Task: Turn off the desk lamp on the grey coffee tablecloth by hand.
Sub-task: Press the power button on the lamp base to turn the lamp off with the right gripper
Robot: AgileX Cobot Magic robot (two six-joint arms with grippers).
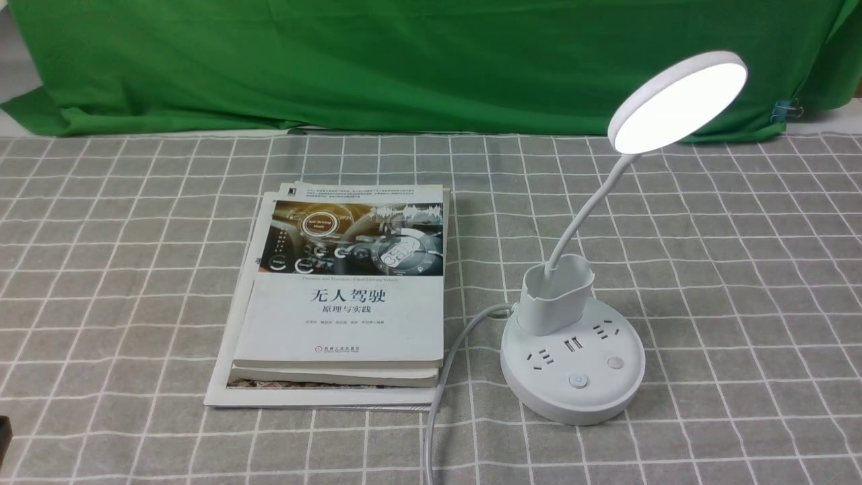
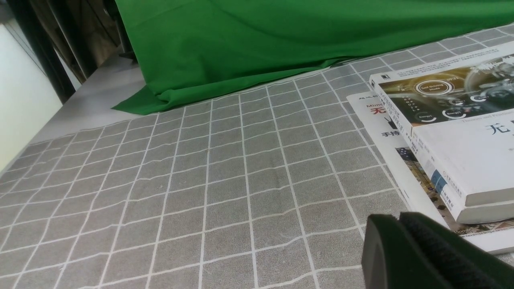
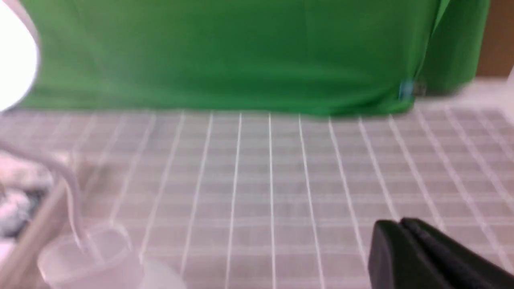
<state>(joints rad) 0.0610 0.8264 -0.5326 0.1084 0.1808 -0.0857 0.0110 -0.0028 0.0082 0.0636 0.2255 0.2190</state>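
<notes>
The white desk lamp [image 1: 572, 350] stands on the grey coffee tablecloth [image 1: 741, 303] at the right of the front view. Its round disc head [image 1: 679, 101] glows. Its round base carries two buttons [image 1: 578, 380] and a white cord [image 1: 444, 377] that runs toward the front edge. The lamp shows blurred in the right wrist view [image 3: 80, 241]. My left gripper [image 2: 399, 218] is shut and empty, high over the cloth beside the books. My right gripper [image 3: 399, 222] is shut and empty over bare cloth, apart from the lamp. Neither arm shows clearly in the front view.
A stack of books [image 1: 343, 303] lies left of the lamp and shows in the left wrist view [image 2: 453, 132]. A green backdrop cloth [image 1: 337, 60] hangs along the back. A dark object [image 1: 4, 438] sits at the front view's left edge.
</notes>
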